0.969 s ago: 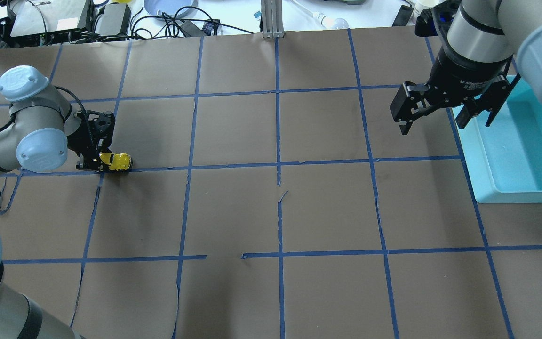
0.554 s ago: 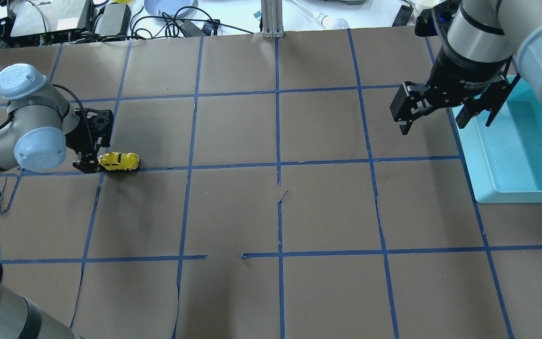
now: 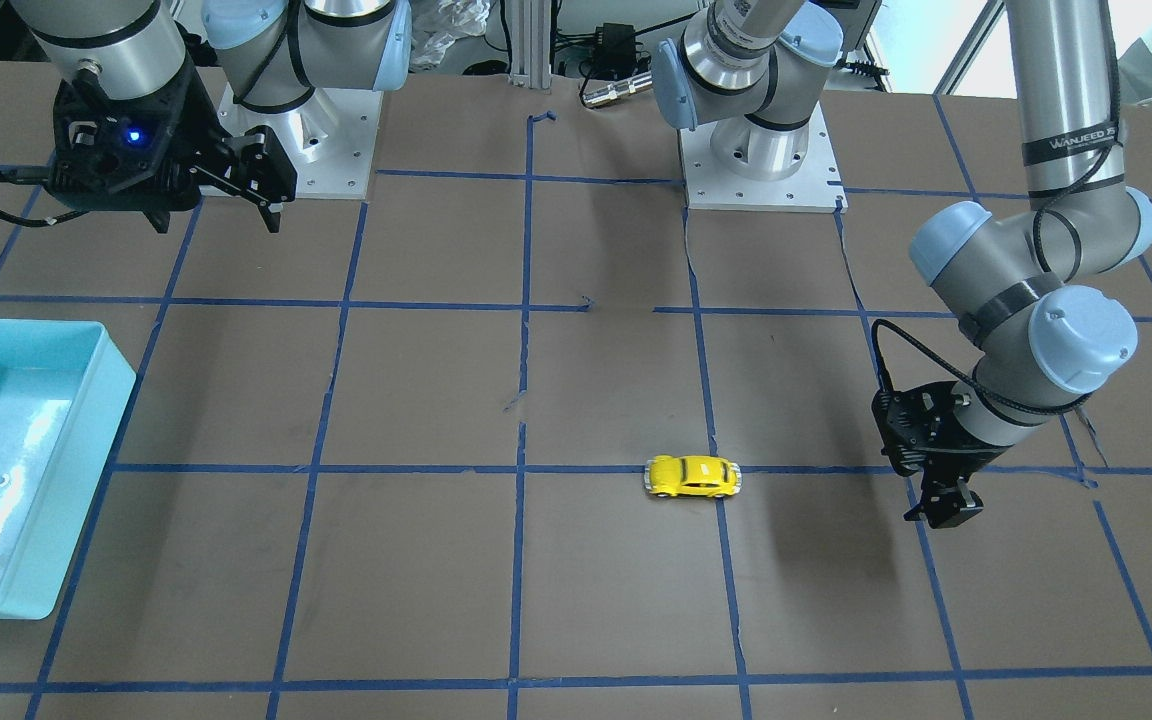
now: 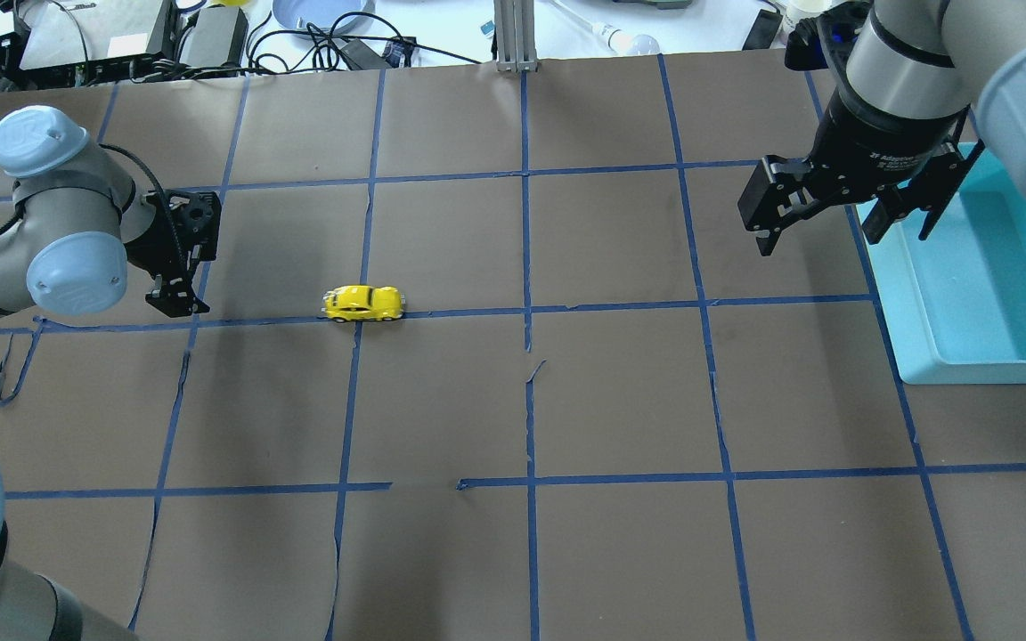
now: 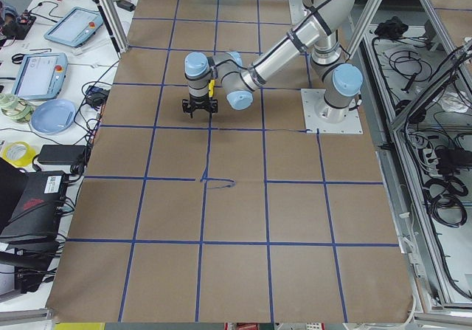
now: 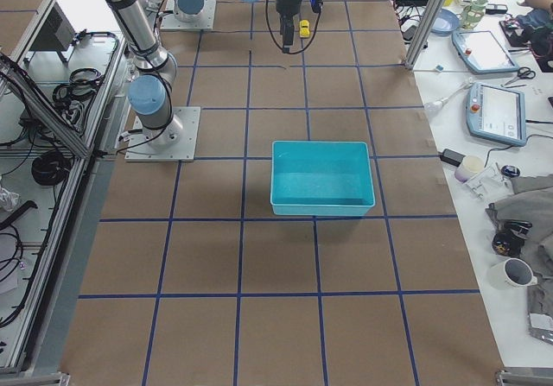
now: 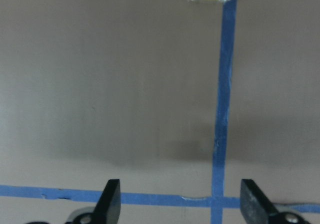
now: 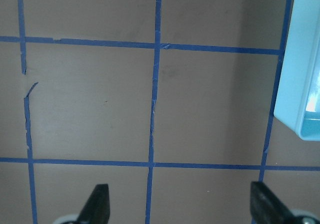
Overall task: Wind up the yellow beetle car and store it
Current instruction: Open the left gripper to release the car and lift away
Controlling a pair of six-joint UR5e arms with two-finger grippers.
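Bin: a pale-blue bin (image 4: 967, 374) sits at the table's right end, well apart from the car.
Table: the table (image 4: 620, 409) is covered in brown paper, gridded with blue tape (image 4: 620, 309), and the tape is broken in a few places.
In between: taped paper squares stretch from the car to the bin, and the right gripper hangs over that stretch.
Right gripper: the right gripper (image 4: 820, 233) is up above the paper just beside the bin's wall, jaws spread wide and holding nothing.
Left gripper: the left gripper (image 4: 176, 307) is low at the table's left, fingers wide apart and empty, with the car well clear of it.
Car's place: the yellow beetle car (image 4: 362, 304) stands alone on a tape crossing, left of centre.
Car's look: glossy bright yellow with a rounded back, dark windows and silver hubs. It is upright on its wheels, lying along the tape line, and shows only as a blur at the top edge of the left wrist view.
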